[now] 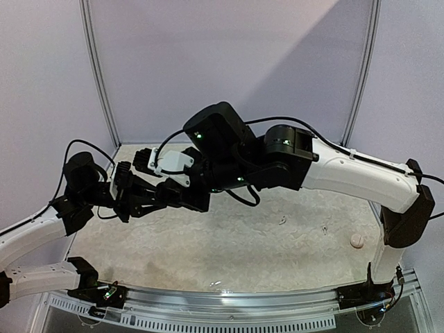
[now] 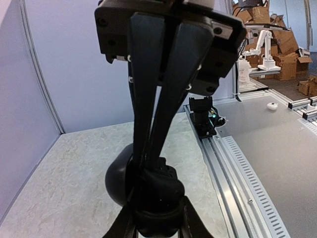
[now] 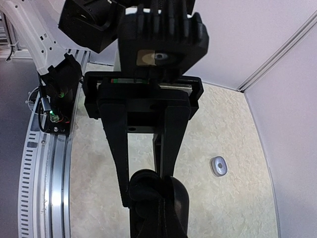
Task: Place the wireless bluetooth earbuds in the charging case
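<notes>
A black charging case [image 2: 161, 191] hangs in the air between my two grippers, its domed lid [image 2: 115, 184] swung open to one side. My left gripper [image 2: 148, 163] is shut, its fingers pinched together on the case at the lid. My right gripper [image 3: 143, 191] is shut on the case body [image 3: 143, 184], one finger on each side. In the top view both grippers [image 1: 177, 195] meet above the left half of the table and hide the case. A small whitish earbud [image 3: 218, 165] lies on the table, also in the top view [image 1: 357, 241]. No earbud shows inside the case.
Two tiny pale specks [image 1: 283, 222] [image 1: 325, 229] lie on the table right of centre, too small to identify. A metal rail [image 1: 229, 302] runs along the near edge. Grey walls close the back and sides. The speckled tabletop [image 1: 229, 243] lies below the grippers.
</notes>
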Controlling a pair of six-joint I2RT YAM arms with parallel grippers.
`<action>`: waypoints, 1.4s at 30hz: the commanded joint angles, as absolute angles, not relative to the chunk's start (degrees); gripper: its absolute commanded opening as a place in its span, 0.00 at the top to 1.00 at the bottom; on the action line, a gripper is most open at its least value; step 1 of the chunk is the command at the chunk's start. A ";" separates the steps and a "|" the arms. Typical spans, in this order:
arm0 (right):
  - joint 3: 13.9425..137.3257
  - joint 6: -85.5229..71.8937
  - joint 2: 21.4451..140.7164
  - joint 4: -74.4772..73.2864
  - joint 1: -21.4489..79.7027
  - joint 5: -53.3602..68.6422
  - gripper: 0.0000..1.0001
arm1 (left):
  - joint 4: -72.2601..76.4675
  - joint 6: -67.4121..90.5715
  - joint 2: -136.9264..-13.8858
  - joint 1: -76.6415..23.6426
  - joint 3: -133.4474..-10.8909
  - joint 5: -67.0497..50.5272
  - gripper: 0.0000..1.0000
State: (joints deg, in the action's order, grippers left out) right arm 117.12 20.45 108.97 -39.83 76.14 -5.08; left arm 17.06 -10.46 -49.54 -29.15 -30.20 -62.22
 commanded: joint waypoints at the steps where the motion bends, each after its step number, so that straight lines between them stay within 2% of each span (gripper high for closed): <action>1: 119.63 21.27 111.54 -40.83 76.39 -7.96 1.00 | 15.85 -9.47 -49.50 -30.15 -31.51 -61.42 1.00; 18: 119.58 15.43 112.89 -38.32 76.44 -18.81 1.00 | 15.04 -6.54 -49.22 -30.74 -31.15 -52.95 1.00; 42: 119.53 13.95 115.95 -36.08 76.68 -22.65 1.00 | 15.03 -0.19 -48.94 -31.31 -31.22 -47.06 1.00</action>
